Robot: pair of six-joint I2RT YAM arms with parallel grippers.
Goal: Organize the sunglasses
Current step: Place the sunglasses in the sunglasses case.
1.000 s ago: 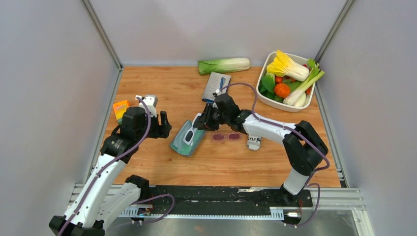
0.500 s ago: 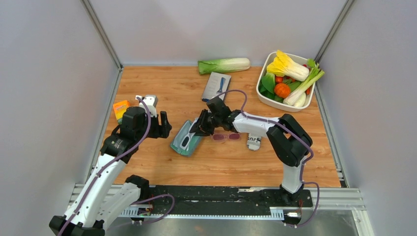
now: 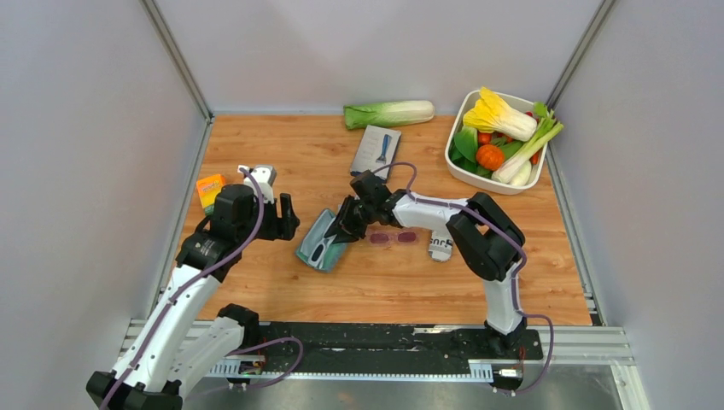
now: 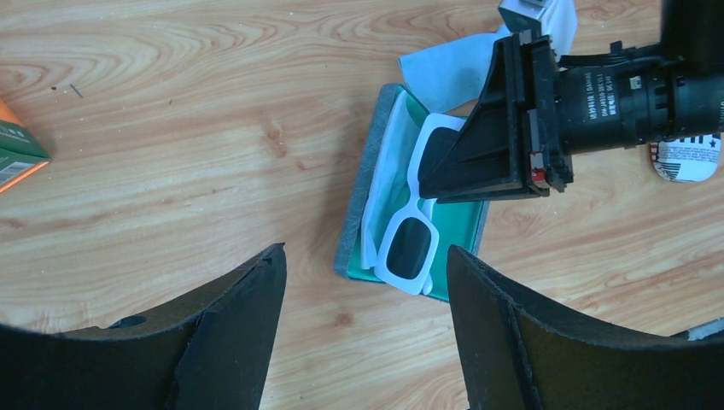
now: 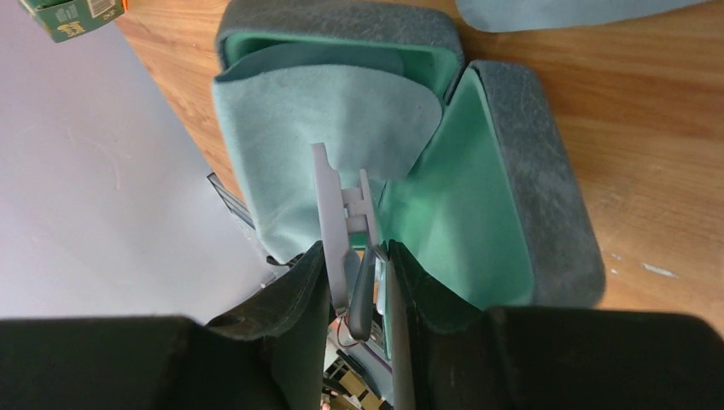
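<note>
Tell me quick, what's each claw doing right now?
Left claw: open, holding nothing.
Right claw: closed on the white sunglasses.

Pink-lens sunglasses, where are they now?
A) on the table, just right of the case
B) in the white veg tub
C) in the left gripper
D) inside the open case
A: the top view shows the pink-lens sunglasses lying on the table just right of the open case. The glasses inside the case are a different, white-framed pair.
</note>
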